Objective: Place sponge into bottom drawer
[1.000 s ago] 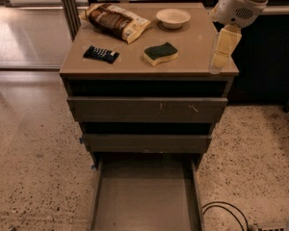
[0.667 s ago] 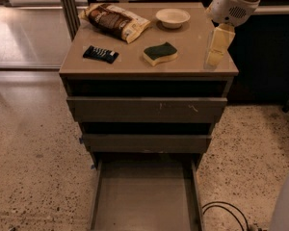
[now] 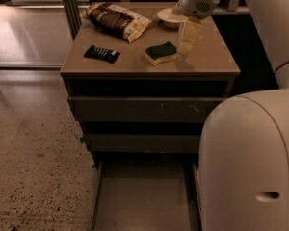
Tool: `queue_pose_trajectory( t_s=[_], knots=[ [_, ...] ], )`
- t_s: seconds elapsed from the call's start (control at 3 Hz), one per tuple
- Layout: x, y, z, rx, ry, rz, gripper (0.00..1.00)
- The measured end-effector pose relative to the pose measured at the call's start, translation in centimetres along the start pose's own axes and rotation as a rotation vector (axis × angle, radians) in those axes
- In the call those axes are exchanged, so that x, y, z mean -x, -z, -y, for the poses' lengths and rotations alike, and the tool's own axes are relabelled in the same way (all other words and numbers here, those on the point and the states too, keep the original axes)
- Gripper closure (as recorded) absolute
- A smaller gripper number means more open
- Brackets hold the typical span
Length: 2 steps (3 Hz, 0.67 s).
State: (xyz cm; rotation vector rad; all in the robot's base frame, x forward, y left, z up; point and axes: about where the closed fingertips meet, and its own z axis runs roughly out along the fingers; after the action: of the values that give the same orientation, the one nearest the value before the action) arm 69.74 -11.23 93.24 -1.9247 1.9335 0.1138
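Observation:
The sponge, pale yellow foam with a dark green top, lies on the cabinet top, right of centre. My gripper hangs down from the arm's wrist just to the right of the sponge, low over the cabinet top and apart from the sponge. It holds nothing that I can see. The bottom drawer is pulled out at the foot of the cabinet, and its flat floor is bare. Its right side is in view just left of my body.
A snack bag lies at the back left of the cabinet top, a flat black-wrapped bar at the left, and a white bowl at the back behind my gripper. My pale body fills the lower right. Two upper drawers are shut.
My gripper has moved left and slightly toward the back, from the cabinet's right edge to just beside the sponge. My body now fills the right side. The sponge has not moved.

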Motion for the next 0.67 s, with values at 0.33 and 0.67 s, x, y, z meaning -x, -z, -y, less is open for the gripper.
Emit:
queue_pose_trajectory(
  t_s=[0.33,0.67],
  knots=[
    [4.1,-2.8,2.6,-0.001,0.059,0.042,0.0],
    [4.6,-2.9,3.8,-0.04,0.059,0.059,0.0]
  ],
)
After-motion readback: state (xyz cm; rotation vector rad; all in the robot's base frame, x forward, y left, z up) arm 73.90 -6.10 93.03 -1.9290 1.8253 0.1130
